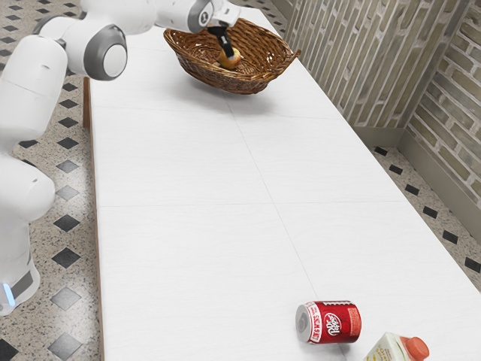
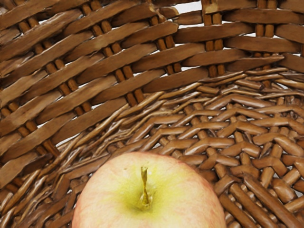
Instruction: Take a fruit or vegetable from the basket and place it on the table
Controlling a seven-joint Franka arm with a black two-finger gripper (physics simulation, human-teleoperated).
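Nearest the camera, a carton with an orange-red cap is showing in part, and just beside it a red soda can is lying on its side. Beyond them the white counter is stretching away, offering plenty of bare surface for setting the fruit down well apart from the can. At the counter's farther part the wicker basket is standing, and the arm is reaching over its rim from the exterior view's left. Inside, the black gripper is pointing down at the apple, right at it; whether it is clenched on the fruit or released, I am not able to tell. The apple is sitting low in the basket, its stem turned up toward the hand. The step in hand is, I am judging, securing the grasp. Doing it well is meaning centring on the stem, getting down past the fruit's widest part and closing evenly, since a high pinch on such a round, smooth skin is likely to be slipping. Once the hold is proving firm, lifting straight up is sparing the woven wall a knock, and only above the rim is travelling sideways making sense.
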